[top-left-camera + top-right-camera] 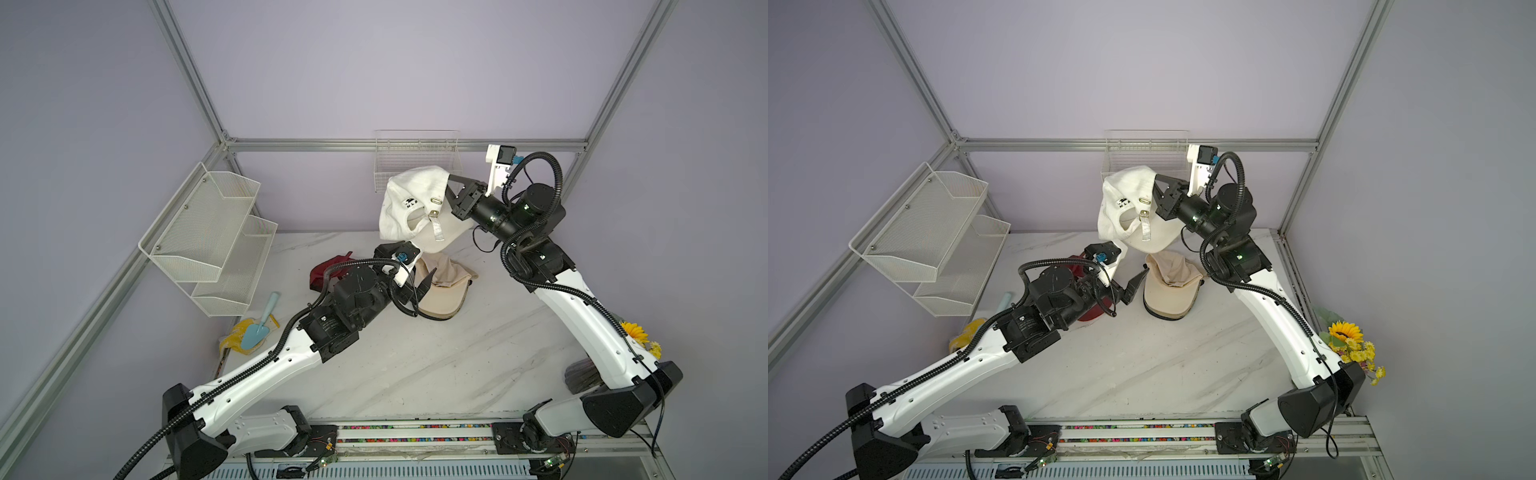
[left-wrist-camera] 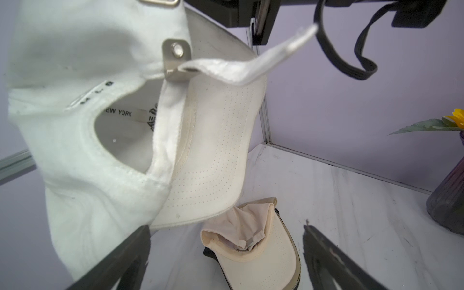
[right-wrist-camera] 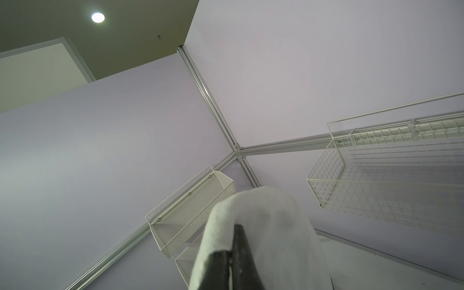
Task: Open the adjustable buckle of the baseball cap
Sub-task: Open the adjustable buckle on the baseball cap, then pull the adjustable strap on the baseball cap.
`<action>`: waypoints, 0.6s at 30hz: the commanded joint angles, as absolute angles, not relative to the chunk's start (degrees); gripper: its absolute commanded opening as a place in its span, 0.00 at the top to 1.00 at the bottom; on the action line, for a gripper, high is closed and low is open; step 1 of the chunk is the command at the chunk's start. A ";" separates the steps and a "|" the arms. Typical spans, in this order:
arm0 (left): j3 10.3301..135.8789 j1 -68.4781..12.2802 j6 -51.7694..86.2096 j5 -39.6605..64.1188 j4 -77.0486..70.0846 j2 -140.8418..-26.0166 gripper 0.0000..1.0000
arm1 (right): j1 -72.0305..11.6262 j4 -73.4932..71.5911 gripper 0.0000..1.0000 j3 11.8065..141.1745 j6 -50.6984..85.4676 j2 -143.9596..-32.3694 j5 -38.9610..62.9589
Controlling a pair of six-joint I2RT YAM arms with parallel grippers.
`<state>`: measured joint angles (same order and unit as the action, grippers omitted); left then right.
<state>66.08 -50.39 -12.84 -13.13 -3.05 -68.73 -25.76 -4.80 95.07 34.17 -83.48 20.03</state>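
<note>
The white baseball cap [image 1: 409, 195] [image 1: 1125, 195] hangs in the air above the back of the table, its rear opening facing the camera. My right gripper [image 1: 453, 180] [image 3: 236, 251] is shut on the cap's crown fabric. The metal buckle [image 1: 433, 214] [image 2: 175, 59] sits at the rear opening, and the white strap [image 1: 438, 232] [image 2: 251, 64] hangs loose from it. My left gripper [image 1: 419, 286] [image 2: 226, 253] stands open below and in front of the cap. It holds nothing and is apart from the strap.
A beige cap [image 1: 440, 291] [image 2: 251, 241] lies on the marble table under the left gripper, a dark red cap [image 1: 328, 268] beside it. White mesh shelves [image 1: 208, 232] hang at the left and a wire basket [image 1: 415, 158] at the back. A sunflower vase [image 2: 449, 200] stands at right.
</note>
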 commanded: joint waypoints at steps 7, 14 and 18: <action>65.85 -52.39 -23.45 -21.09 -18.64 -68.59 0.26 | -25.58 -8.63 1.00 94.57 36.36 -82.47 20.02; 68.79 -52.39 -25.14 -18.32 -18.74 -70.20 0.35 | -25.60 -9.96 1.00 93.35 37.61 -82.16 20.40; 70.33 -52.38 -24.96 -18.34 -18.44 -72.35 0.35 | -25.61 -10.52 1.00 93.08 38.14 -82.26 20.76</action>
